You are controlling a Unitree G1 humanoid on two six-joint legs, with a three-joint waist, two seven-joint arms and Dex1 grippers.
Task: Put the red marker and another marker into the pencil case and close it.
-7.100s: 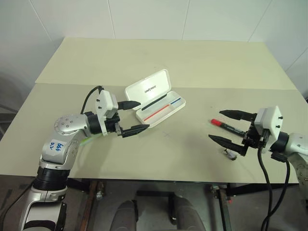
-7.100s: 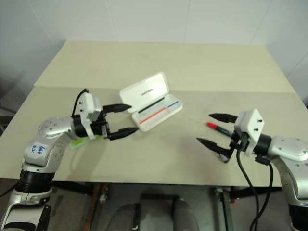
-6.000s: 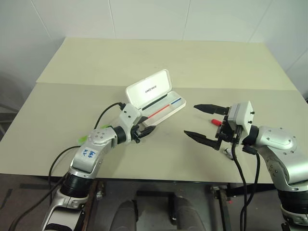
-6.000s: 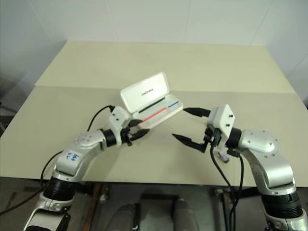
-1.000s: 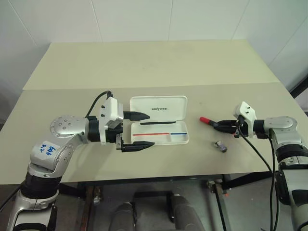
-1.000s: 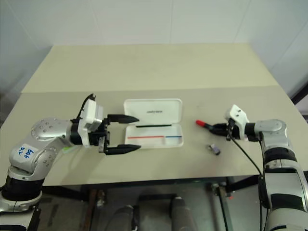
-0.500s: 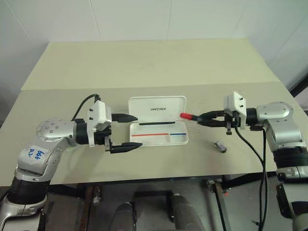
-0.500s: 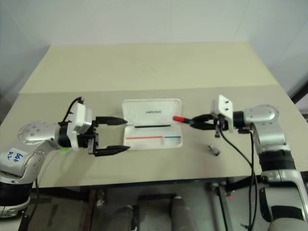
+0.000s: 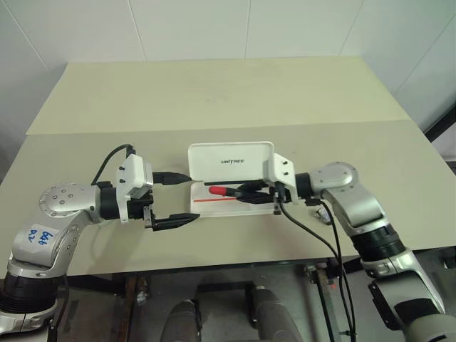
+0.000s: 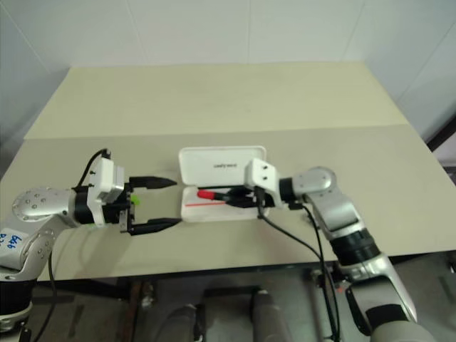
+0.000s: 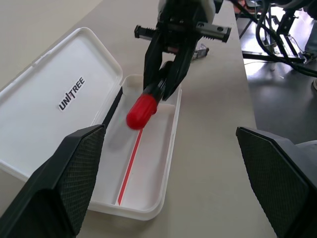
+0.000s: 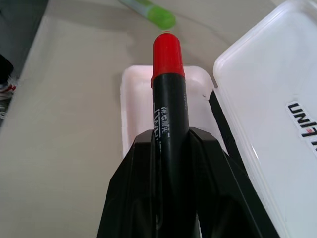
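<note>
Red marker (image 9: 222,191) is sitting clamped in the right gripper (image 9: 246,194), hovering over the open case (image 9: 231,206); the left gripper (image 9: 184,199) is gaping wide, empty, left of it.

Table (image 9: 214,92): pale beige top, a straight seam crossing it from 9 to 3 o'clock.
Wall (image 9: 192,28): white panels with thin joints, at 12 o'clock.
Floor (image 9: 214,313): dark, at 6 o'clock, under the table frame.
</note>
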